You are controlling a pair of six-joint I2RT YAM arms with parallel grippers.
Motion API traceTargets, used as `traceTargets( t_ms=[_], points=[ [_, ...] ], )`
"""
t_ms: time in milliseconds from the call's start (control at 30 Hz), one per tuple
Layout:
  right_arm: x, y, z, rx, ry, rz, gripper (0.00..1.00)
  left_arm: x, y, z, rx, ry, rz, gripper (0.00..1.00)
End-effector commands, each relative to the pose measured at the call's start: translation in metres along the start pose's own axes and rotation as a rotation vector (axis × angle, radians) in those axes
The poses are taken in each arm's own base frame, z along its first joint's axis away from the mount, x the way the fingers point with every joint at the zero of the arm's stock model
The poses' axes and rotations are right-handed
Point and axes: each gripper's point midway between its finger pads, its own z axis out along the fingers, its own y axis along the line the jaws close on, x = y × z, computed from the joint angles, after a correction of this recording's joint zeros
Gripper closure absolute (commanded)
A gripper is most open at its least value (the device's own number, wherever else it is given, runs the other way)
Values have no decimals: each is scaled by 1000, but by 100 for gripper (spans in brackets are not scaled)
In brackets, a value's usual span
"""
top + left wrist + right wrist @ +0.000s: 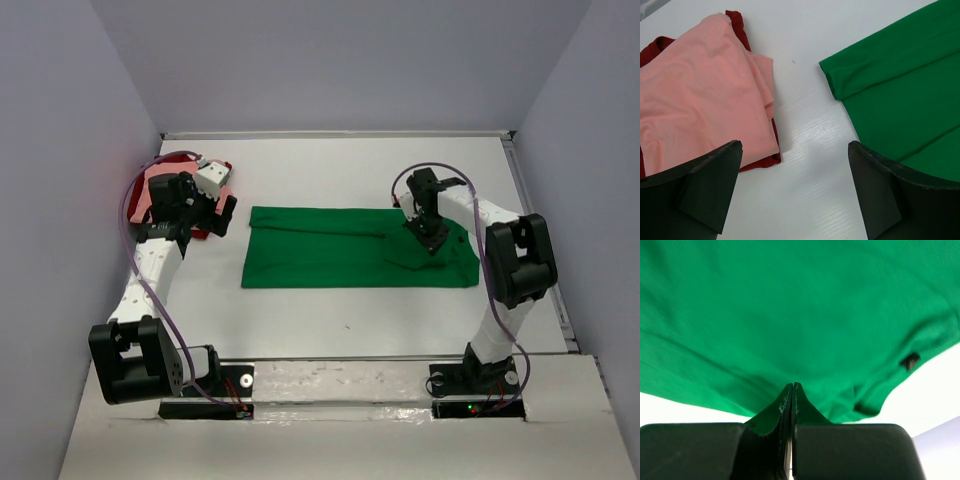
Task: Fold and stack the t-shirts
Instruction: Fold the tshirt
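The bright green t-shirt (330,255) (905,90) (790,305) lies flat as a wide band across the middle of the table (340,330). My right gripper (432,240) (792,385) is shut and empty just above it near its right end. At the far left a folded salmon pink t-shirt (152,190) (700,90) lies on top of a dark red one (760,162). My left gripper (222,212) (795,145) hangs open over bare table between that stack and the green shirt's left edge, with nothing between its fingers (715,190).
Grey walls close in the table at the left, back and right. A dark tag (910,360) shows on the green cloth. The left arm's purple cable (128,215) loops over the pink stack.
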Motion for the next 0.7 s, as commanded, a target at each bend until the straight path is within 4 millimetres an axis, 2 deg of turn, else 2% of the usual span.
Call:
traceTargets(
  t_ms=[0,200,267,333,467,500,567,600,633,667],
  points=[
    [6,-14,-19,55,-58,20,100,-9,1,-2,9,-35,19,1],
    [37,-5,-50,57,-77,33,100,-9,0,-2,16,-39,20,1],
    [39,-7,-60,74,-102,37,100,-7,-1,0,20,-33,16,1],
    [34,-14,-66,95,-134,54,100,-5,-1,2,22,-24,5,1],
    [3,-41,-90,192,-302,158,100,-3,-3,6,43,-15,-5,1],
    [-9,-52,-100,232,-388,195,100,-3,-6,8,63,-18,-6,1],
    [-13,-64,-107,264,-442,245,100,3,-14,14,118,4,-22,1],
    [-13,-69,-107,268,-456,267,100,-2,-15,16,139,-2,-29,1],
    [-9,-76,-105,273,-459,291,100,9,-21,23,176,40,-57,1],
    [-11,-80,-104,276,-487,301,100,2,-22,25,210,27,-55,1]
  ],
)
